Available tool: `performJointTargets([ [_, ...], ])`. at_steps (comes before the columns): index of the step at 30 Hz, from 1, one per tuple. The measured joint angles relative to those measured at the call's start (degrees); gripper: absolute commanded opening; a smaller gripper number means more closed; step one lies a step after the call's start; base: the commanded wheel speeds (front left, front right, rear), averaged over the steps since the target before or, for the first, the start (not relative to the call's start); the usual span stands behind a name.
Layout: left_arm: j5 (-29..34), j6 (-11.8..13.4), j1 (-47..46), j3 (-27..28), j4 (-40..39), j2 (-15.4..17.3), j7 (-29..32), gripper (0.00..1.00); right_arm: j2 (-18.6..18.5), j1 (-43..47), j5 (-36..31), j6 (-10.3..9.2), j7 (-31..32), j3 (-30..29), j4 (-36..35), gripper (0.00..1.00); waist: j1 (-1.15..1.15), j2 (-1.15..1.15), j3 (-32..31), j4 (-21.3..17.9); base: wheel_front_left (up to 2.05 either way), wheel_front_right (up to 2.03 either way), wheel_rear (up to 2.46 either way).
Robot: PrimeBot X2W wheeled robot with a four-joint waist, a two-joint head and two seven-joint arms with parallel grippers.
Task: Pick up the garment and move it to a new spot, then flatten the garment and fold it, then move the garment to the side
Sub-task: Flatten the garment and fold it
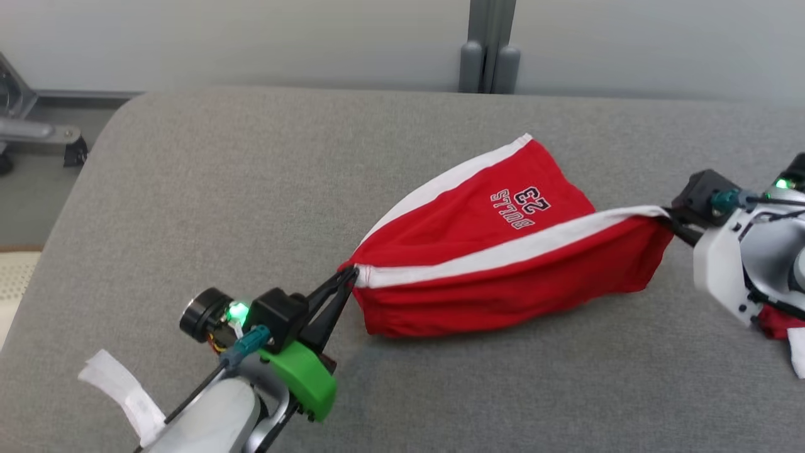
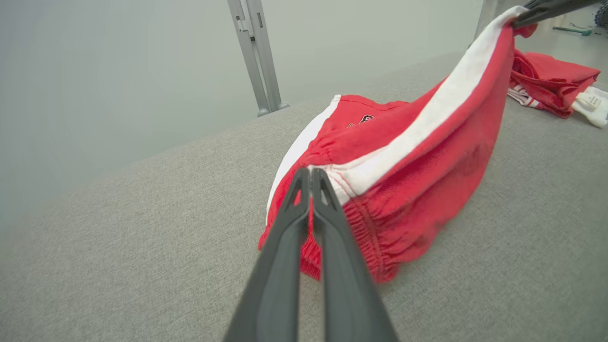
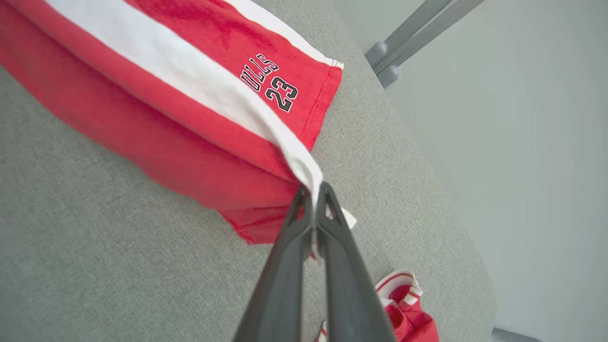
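The garment [image 1: 503,258] is a pair of red shorts with white side stripes and a "BULLS 23" print, stretched between both grippers above the grey cushioned surface [image 1: 251,189]. My left gripper [image 1: 349,274] is shut on the waistband corner, seen up close in the left wrist view [image 2: 309,176] with the garment [image 2: 408,156] rising to the upper right. My right gripper [image 1: 670,217] is shut on the white-striped hem end; in the right wrist view [image 3: 313,190] the garment [image 3: 180,109] spreads up and left. The far leg rests on the surface.
A second red and white garment [image 2: 551,80] lies crumpled at the right, also under my right arm [image 1: 780,324] and low in the right wrist view [image 3: 408,308]. A grey post [image 1: 490,50] stands behind the surface. Floor and a metal frame [image 1: 38,132] lie at the far left.
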Motion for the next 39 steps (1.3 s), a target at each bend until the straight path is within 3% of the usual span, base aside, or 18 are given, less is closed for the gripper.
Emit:
performJointTargets([
  [9,0.8,0.6,-8.8,0.4,8.5,-6.1,-3.0,0.00,2.5,-15.8,3.6,0.01,-1.0,8.2,8.5,0.00,0.00,0.00,7.2,3.7,0.00,0.00,0.00],
  [20,1.3,0.2,-16.0,-0.5,18.2,-13.2,-6.3,0.00,3.1,-21.6,2.2,0.00,3.2,8.8,12.1,0.00,0.00,0.00,14.7,8.5,0.00,0.00,0.00],
  [39,1.6,0.0,-20.0,0.9,23.2,-16.9,-7.8,0.00,5.0,-25.8,-4.8,0.00,1.4,8.8,17.9,0.00,0.00,0.00,20.2,13.1,0.00,0.00,0.00],
])
